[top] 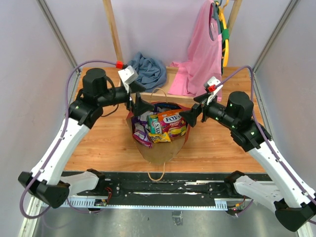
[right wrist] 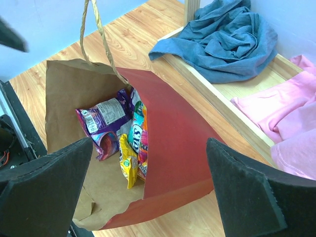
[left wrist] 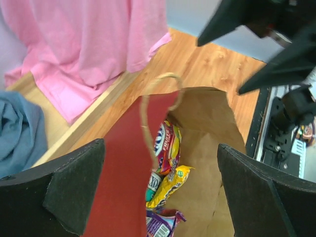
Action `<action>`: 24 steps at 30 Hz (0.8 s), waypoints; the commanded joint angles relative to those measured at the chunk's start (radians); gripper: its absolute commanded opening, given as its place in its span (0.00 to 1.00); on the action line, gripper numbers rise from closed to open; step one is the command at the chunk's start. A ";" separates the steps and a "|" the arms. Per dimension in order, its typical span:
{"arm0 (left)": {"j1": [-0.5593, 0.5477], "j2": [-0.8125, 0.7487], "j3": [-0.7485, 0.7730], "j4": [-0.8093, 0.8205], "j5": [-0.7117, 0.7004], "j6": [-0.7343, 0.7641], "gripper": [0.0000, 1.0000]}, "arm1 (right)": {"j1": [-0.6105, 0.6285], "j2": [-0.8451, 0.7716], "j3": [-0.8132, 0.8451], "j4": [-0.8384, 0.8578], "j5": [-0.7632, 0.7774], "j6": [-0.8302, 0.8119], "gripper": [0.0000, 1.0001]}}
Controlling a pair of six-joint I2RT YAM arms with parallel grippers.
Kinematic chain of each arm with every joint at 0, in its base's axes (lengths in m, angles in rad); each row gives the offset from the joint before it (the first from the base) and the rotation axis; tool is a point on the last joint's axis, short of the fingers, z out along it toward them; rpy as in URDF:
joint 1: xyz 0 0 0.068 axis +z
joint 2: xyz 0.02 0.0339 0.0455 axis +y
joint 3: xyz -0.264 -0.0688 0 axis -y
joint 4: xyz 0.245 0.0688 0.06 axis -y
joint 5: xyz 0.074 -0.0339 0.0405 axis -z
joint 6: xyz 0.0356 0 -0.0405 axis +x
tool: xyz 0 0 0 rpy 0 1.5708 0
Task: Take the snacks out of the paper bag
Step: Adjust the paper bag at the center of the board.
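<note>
Red-and-kraft paper carrier bag (top: 159,150) lies mid wooden surface (top: 98,143), with colourful shiny snack packets (top: 163,126) in its mouth. Left tool (top: 142,105) and right tool (top: 190,115) flank it, both spread and empty. Best bet: one pins the rim, the other pinches the top packet's edge.

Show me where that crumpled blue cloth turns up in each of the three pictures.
Top external: the cloth is at the back, left of centre, behind the bag.
Left wrist: at the left edge, below the pink garment.
Right wrist: top right, on the wooden ledge.
Shared landmark: the bag, red outside, which shows in all three views.
</note>
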 commanded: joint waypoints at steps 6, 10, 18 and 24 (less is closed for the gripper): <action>-0.007 -0.144 -0.018 -0.090 0.081 0.114 1.00 | 0.007 -0.023 -0.001 0.019 0.013 -0.003 0.99; -0.006 -0.185 -0.026 -0.058 0.096 0.080 1.00 | 0.007 -0.028 -0.009 0.031 0.019 0.008 0.99; -0.004 -0.311 -0.127 0.382 -0.497 -0.165 1.00 | 0.007 -0.036 -0.021 0.050 0.014 0.028 0.99; -0.006 -0.375 -0.166 0.428 -0.721 -0.384 1.00 | 0.007 -0.025 -0.029 0.073 -0.016 0.059 0.99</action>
